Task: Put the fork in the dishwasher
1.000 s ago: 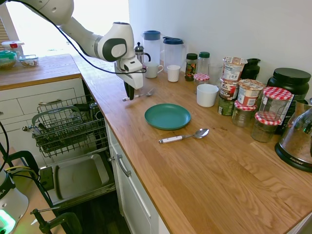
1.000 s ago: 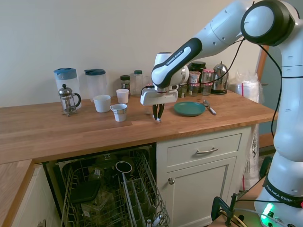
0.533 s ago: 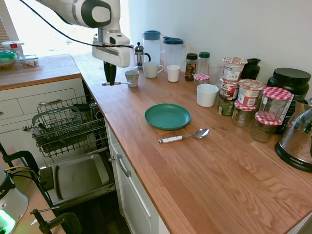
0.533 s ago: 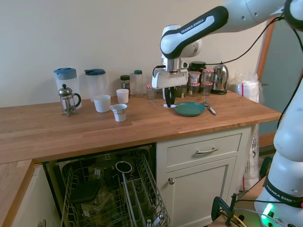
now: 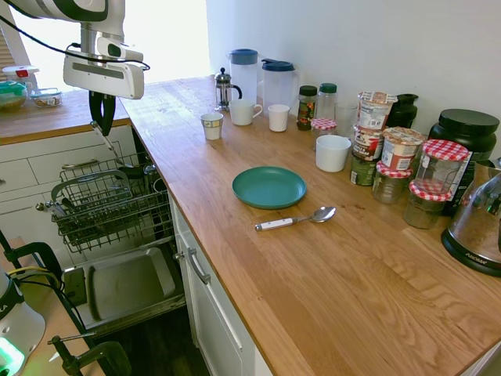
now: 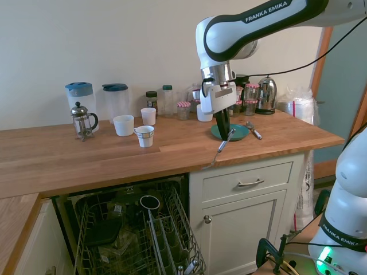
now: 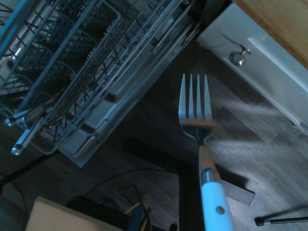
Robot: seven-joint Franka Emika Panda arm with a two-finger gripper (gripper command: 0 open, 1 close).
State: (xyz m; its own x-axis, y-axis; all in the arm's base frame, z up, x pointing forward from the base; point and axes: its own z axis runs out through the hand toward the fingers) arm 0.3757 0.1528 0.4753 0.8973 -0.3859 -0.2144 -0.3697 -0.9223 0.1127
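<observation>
My gripper (image 5: 100,117) is shut on the fork (image 5: 109,142), a slim metal fork with a pale handle. The fork hangs tines-down past the counter's edge, above the floor beside the open dishwasher (image 5: 106,205). In the second exterior view the gripper (image 6: 222,133) holds the fork (image 6: 222,144) in front of the counter edge, to the right of the pulled-out wire rack (image 6: 137,235). The wrist view shows the fork (image 7: 196,115) over the floor, with the rack (image 7: 72,72) off to one side. The grey inner door panel (image 5: 125,286) lies open below the rack.
On the wooden counter sit a teal plate (image 5: 268,186), a white-handled spoon (image 5: 293,220), a paper cup (image 5: 211,125), mugs, pitchers (image 5: 243,72), a French press and several jars (image 5: 399,157). White cabinet drawers (image 6: 246,183) flank the dishwasher.
The arm lifted the fork off the counter and swung it past the counter edge toward the dishwasher. The fork went from lying level to hanging tines down.
</observation>
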